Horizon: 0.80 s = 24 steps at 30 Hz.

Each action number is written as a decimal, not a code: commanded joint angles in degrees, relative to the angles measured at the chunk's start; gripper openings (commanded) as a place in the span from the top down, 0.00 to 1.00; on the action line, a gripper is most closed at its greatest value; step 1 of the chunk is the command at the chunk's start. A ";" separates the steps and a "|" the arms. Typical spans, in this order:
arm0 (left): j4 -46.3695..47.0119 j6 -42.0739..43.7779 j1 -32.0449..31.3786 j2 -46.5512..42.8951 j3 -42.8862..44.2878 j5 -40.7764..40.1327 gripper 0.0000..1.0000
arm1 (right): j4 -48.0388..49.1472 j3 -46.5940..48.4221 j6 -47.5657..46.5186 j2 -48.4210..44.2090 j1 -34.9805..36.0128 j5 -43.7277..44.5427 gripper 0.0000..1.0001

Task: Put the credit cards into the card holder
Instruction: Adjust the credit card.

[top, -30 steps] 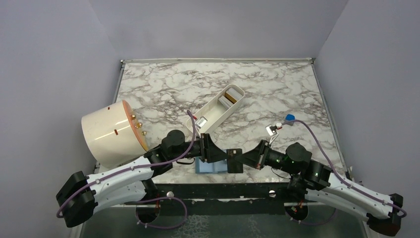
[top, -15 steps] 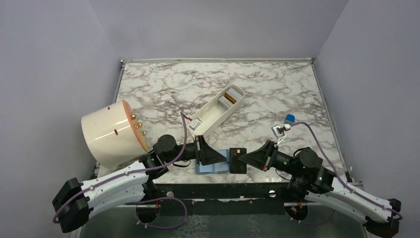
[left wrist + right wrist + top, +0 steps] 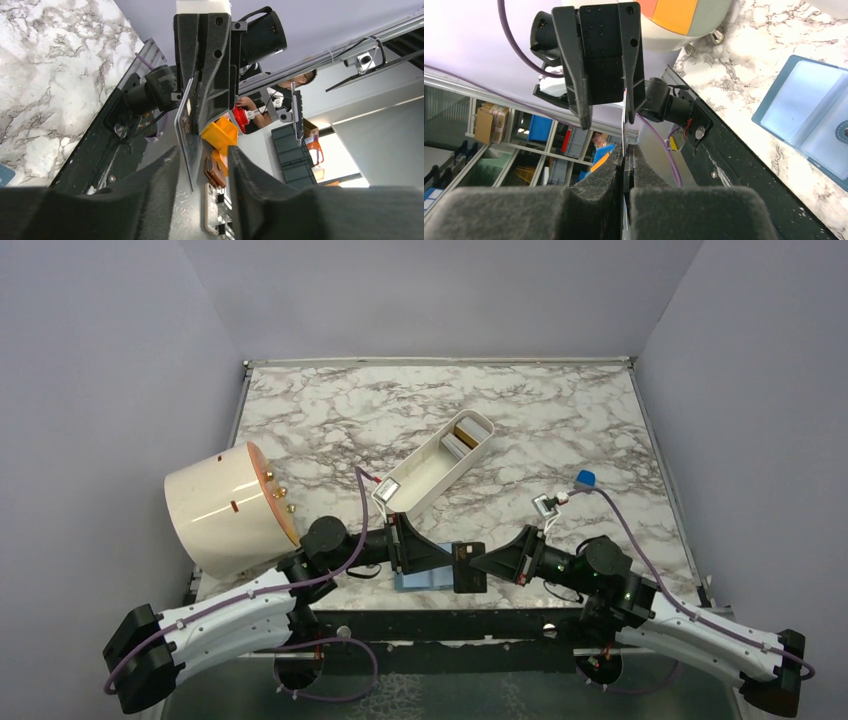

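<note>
A black credit card (image 3: pixel 468 566) is held flat above the table's near edge, with my right gripper (image 3: pixel 480 563) shut on it. In the right wrist view the card (image 3: pixel 624 117) shows edge-on, rising out of my shut right gripper (image 3: pixel 625 150). My left gripper (image 3: pixel 450 557) faces it from the left, open. In the left wrist view the card's free end (image 3: pixel 186 132) reaches between the fingers of my left gripper (image 3: pixel 202 156), close to the left finger, with a gap on the other side. The teal-blue card holder (image 3: pixel 424 579) lies open below both grippers, its clear pockets (image 3: pixel 806 117) facing up.
A long white tray (image 3: pixel 432 472) at mid-table holds more credit cards (image 3: pixel 464 433) standing at its far end. A large cream cylinder (image 3: pixel 222 508) lies on its side at the left. A small blue cube (image 3: pixel 585 478) sits at the right. The table's black front rail (image 3: pixel 450 625) runs just in front of the holder.
My left arm has risen a little, still at the card's free end, and its jaws narrowed. My right gripper, still holding the card, has shifted slightly left.
</note>
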 commanded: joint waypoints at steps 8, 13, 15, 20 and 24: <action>2.40 1.17 -0.37 1.95 -1.28 -3.00 0.75 | 7.43 -0.96 1.30 0.77 0.31 -2.57 0.99; 2.40 1.39 -0.37 1.75 -1.60 -3.38 0.79 | 6.82 -1.00 1.31 0.32 0.27 -2.46 0.99; 2.40 1.48 -0.33 1.91 -1.71 -3.43 0.79 | 6.49 -0.97 0.75 0.32 0.30 -2.40 0.99; 2.40 1.71 -0.31 -0.04 -2.19 -4.04 0.79 | 5.24 -0.93 0.55 -0.49 0.28 -1.93 0.99; 2.37 1.53 -0.30 -0.18 -2.65 -4.58 0.79 | 4.66 -0.23 -0.46 -0.27 0.31 -2.04 0.99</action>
